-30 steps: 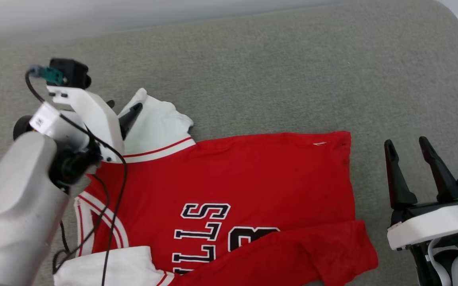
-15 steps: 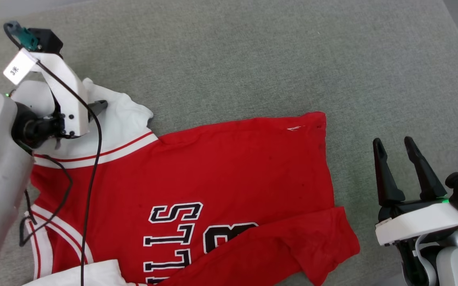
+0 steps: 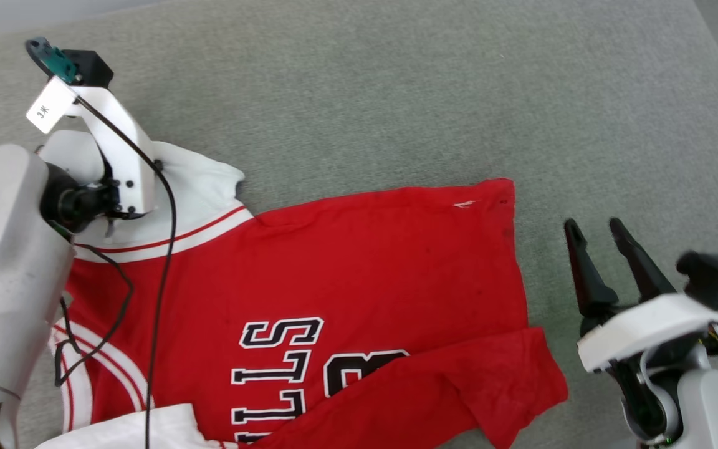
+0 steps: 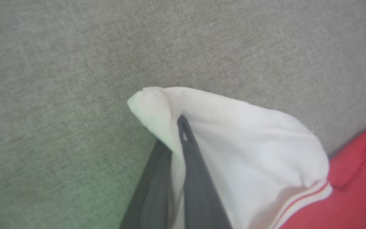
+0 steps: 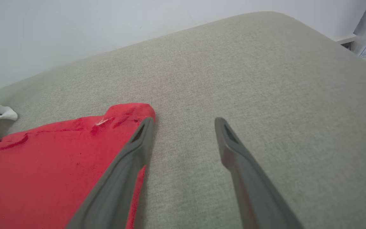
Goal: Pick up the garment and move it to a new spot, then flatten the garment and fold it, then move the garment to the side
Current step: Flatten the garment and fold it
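Red cloth covers much of the grey surface (image 3: 396, 93): the garment (image 3: 365, 262) lies spread with its lettering up, mostly flat, though a flap (image 3: 496, 386) at its near right corner is doubled over onto the body. Your left gripper (image 4: 181, 132) has its fingers pinched shut on the tip of the white sleeve (image 4: 249, 143) at the shirt's far left. Your right gripper (image 3: 593, 226) sits just beside the red side edge, fingers spread wide and holding nothing.

Watch these points. The pinch takes only a thin bit of sleeve near its end, so if you pull hard or fast I'd expect the cloth to slip free. With one corner held, a pull will likely drag the whole shirt askew and bunch it rather than smooth it, since the woven surface looks grippy. The black cable (image 3: 161, 280) from the left arm hangs across the shirt and could catch a fold. If you lower the right fingers where they are, one may land on bare surface and miss the hem.
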